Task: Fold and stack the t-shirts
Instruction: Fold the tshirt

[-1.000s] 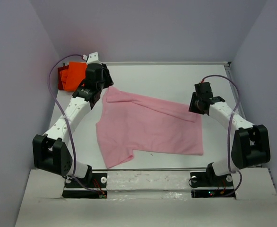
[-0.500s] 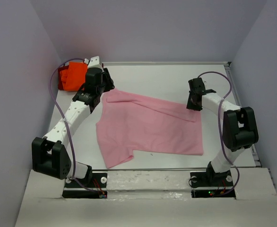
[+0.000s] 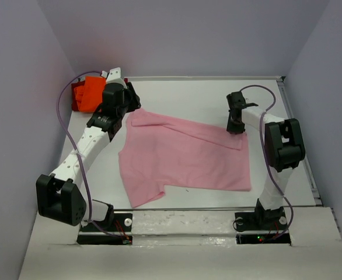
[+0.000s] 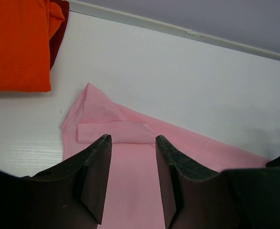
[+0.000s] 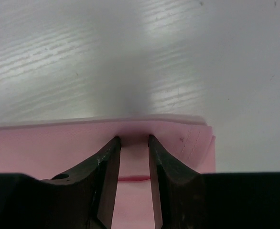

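A light pink t-shirt lies spread flat in the middle of the table. Folded orange t-shirts sit at the back left corner, the top one bright orange over a darker red one. My left gripper hovers open over the pink shirt's back left corner, where a small flap is folded over; nothing is between its fingers. My right gripper stands open at the shirt's back right corner, its fingertips pressing down on the pink edge, with cloth lying flat between them.
White table with a raised rim along the back and grey walls on three sides. Both arm bases sit at the near edge. Bare tabletop lies beyond the shirt's back edge.
The right arm has swung in and back, bringing its gripper leftward onto the shirt's back right corner, jaws slightly narrower. The left gripper has shifted a little toward the back.
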Controlling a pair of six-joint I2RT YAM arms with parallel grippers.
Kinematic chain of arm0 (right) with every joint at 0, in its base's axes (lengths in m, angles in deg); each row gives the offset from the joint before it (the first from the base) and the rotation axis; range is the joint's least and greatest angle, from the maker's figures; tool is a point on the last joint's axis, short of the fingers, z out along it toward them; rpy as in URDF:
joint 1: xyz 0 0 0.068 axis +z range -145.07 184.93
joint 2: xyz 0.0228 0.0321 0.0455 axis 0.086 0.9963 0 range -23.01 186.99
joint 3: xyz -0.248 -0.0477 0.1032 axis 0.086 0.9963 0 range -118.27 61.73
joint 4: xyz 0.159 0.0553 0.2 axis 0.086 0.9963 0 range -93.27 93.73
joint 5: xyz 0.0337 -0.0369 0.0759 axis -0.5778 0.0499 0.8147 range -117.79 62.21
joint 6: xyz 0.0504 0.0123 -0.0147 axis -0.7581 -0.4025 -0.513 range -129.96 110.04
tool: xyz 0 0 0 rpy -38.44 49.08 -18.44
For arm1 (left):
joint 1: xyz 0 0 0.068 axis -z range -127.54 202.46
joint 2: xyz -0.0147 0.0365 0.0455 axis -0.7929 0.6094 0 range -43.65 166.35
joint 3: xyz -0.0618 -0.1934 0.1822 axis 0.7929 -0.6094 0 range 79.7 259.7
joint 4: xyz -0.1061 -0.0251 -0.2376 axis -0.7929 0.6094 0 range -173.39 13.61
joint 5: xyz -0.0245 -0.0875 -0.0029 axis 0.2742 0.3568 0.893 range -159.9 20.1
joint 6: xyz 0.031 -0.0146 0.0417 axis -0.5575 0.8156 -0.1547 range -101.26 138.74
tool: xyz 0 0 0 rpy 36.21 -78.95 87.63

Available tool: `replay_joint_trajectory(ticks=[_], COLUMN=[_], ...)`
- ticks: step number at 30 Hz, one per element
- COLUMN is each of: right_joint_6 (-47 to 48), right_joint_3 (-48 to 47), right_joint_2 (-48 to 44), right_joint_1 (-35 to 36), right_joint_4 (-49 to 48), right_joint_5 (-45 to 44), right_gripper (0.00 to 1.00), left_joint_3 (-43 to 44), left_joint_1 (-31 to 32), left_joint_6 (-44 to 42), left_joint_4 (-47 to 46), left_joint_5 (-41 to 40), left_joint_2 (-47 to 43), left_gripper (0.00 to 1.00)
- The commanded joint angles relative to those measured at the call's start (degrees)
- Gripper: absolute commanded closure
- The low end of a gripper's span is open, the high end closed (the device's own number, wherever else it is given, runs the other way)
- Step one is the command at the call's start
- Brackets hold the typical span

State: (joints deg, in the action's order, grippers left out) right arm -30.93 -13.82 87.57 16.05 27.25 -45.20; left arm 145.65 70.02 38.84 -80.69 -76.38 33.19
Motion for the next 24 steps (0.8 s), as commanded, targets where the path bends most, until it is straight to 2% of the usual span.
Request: replay_joint_trajectory(ticks=[1, 17, 22, 24], right_joint_6=[1.11, 2.87, 2.25, 2.34], right_joint_3=[-6.53, -30.97, -29.40, -28.78], right_joint_2=[3.83, 19.93, 18.27, 17.65], right_joint_1=[-0.56, -4.08, -4.08, -4.08], right_joint_4=[1.99, 8.76, 7.71, 7.45], right_joint_5=[-1.40, -1.49, 0.53, 0.45], right_gripper=[0.64, 0.65, 0.65, 0.65], left_joint_3=[-0.39, -1.00, -0.04, 3.20], left_joint_1=[0.19, 0.19, -0.07, -0.95], left_joint_6=[-1.20, -1.47, 1.43, 3.62], left_joint_4=[-2.00, -2.35, -2.26, -0.86], left_joint_5=[-0.29, -1.25, 0.49, 3.13], left_joint_2=[-2.92, -1.79, 6.11, 12.61], left_gripper=[0.48, 0.48, 0.50, 0.53])
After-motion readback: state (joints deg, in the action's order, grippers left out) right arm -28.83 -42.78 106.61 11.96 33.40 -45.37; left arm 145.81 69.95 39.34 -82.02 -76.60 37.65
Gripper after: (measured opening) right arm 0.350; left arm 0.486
